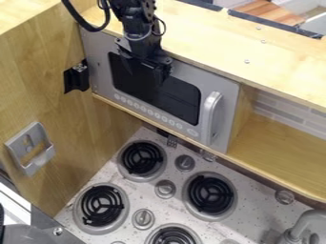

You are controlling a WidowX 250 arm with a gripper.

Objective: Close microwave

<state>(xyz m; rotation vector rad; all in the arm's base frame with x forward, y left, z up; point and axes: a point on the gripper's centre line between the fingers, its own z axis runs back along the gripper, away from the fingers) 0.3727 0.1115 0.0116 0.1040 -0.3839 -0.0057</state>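
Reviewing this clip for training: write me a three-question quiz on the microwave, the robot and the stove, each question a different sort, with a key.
1. Multiple choice: as seen from the camera, where is the handle of the microwave?
A) left of the dark window
B) right of the dark window
C) above the dark window

2. True or false: the end effector is gripping the handle.

3. Fill in: the knobs sit among the round black ____ of the stove.

Key
1: B.
2: False; the end effector is by the window's left part, apart from the handle.
3: Coils.
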